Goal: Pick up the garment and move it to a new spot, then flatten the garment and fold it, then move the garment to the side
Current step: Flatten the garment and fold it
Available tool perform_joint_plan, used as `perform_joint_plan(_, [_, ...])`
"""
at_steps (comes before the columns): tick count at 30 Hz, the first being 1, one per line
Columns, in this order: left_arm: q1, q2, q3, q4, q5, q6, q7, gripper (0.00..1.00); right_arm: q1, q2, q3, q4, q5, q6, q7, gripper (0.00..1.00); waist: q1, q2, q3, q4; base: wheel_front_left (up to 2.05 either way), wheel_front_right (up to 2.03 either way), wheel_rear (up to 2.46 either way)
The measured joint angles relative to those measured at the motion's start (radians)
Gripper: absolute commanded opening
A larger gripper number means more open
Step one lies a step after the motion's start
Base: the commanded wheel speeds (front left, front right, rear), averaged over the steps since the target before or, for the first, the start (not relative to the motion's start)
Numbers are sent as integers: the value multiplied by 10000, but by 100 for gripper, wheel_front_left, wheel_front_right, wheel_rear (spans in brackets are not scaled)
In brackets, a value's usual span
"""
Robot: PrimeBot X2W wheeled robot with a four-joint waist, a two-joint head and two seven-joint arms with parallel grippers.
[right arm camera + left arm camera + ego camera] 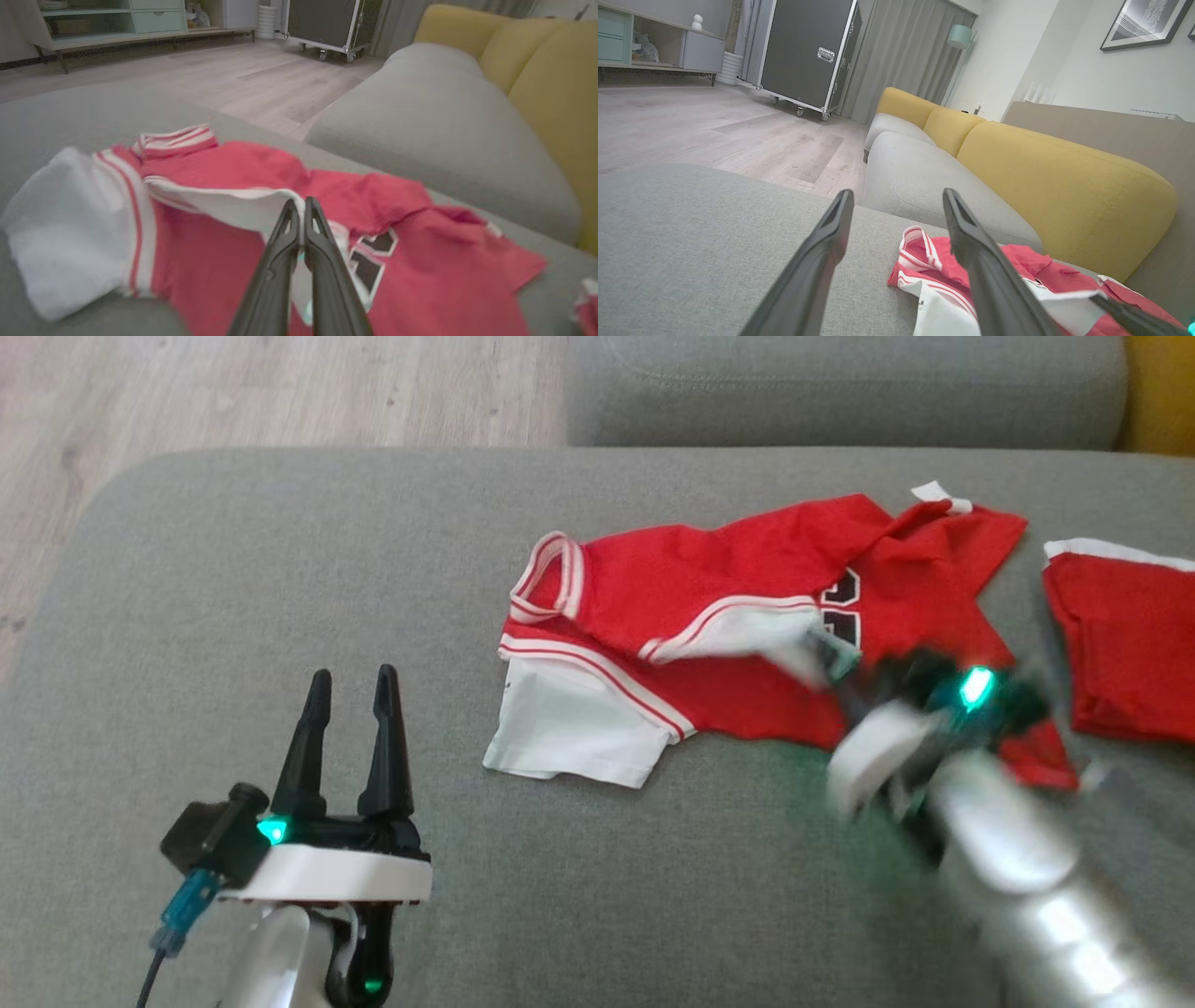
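The garment [728,579], a red jersey with white trim, lies crumpled on the grey sofa cushion [280,569], partly doubled over itself. My right jaws are closed tight, their 2 fingers [280,261] pinching a white-edged fold beside the black number near its middle. My left jaws stand wide apart with nothing in them, above bare cushion to the garment's left. I judge the cloth light, limp and a little slick. It will sag and trail from 1 pinch, so corners or the hem suit flattening better. A second red piece [1130,644] lies just right of it. Across the room a cabinet [654,42] has an open shelf, its contents too small to tell.
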Motion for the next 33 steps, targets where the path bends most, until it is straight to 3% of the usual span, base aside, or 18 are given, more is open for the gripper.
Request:
perform_joint_plan(9, [-418, -115, -679, -130, -130, 0, 0, 100, -3859, -1488, -165, -1200, -196, 0, 1655, 0, 2, 0, 730, 600, 0, 0, 0])
perform_joint_plan(17, [-1367, -207, -1981, -50, -685, 0, 0, 100, -7232, -3198, 148, 842, -610, 0, 2174, 0, 3, 0, 1501, 2265, 0, 0, 0])
perform_joint_plan(18, [-1391, -211, -2052, -13, -742, 0, 0, 100, -7575, -3354, 146, 1149, -871, 0, 2056, 59, 3, -1, 1579, 2483, 0, 0, 0])
perform_joint_plan(19, [-1402, -215, -2079, -2, -807, 0, 0, 100, -7882, -3475, 163, 1419, -1197, 0, 1977, 59, 3, 0, 1657, 2683, 0, 0, 0])
perform_joint_plan(20, [-1411, -215, -2088, -13, -878, 0, 0, 100, -8177, -3528, 100, 1716, -1503, 0, 1962, 100, 2, 0, 1743, 2871, 0, 0, 0])
perform_joint_plan(24, [-1495, -219, -2061, -33, -1018, 0, 0, 100, -8914, -3296, -1149, 2385, -1891, 0, 1306, 100, 3, 0, 2161, 3370, 0, 0, 0])
perform_joint_plan(27, [-1538, -236, -1973, -4, -1026, 0, 0, 100, -8859, -2880, -1455, 2926, -2232, 0, 880, 100, 4, -1, 2326, 3530, 0, 0, 0])
perform_joint_plan(33, [-1544, -244, -1620, 59, -897, 0, 0, 100, -8197, -1937, -1802, 3480, -2140, 0, 205, 100, 2, 0, 2188, 3184, 0, 0, 0])
